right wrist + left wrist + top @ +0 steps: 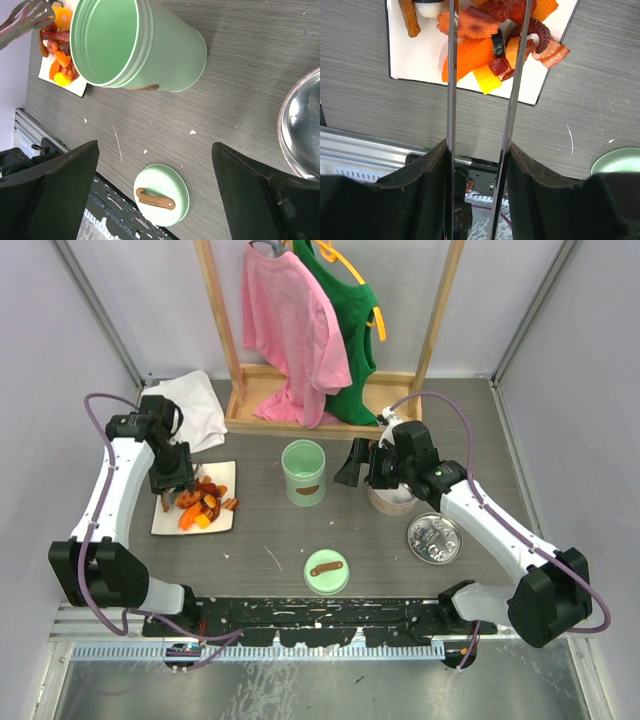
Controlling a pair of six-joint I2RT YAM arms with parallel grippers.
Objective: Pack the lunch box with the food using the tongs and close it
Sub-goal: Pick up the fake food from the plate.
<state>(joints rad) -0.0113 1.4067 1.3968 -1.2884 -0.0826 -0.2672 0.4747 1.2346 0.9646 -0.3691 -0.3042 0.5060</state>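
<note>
the left gripper (477,150) has its jaws pinching the tongs (451,75), whose two thin arms run forward from the jaws and straddle the food (470,50) heaped on a white plate (415,55). the right gripper (155,147) has its jaws spread wide. the open green lunch box (170,55) stands ahead of them, and its lid (161,195) lies flat on the worktop (250,100) below their gap.

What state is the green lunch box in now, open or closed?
Open. The lunch box stands upright without its lid, which lies apart on the table, nearer the arms.
</note>
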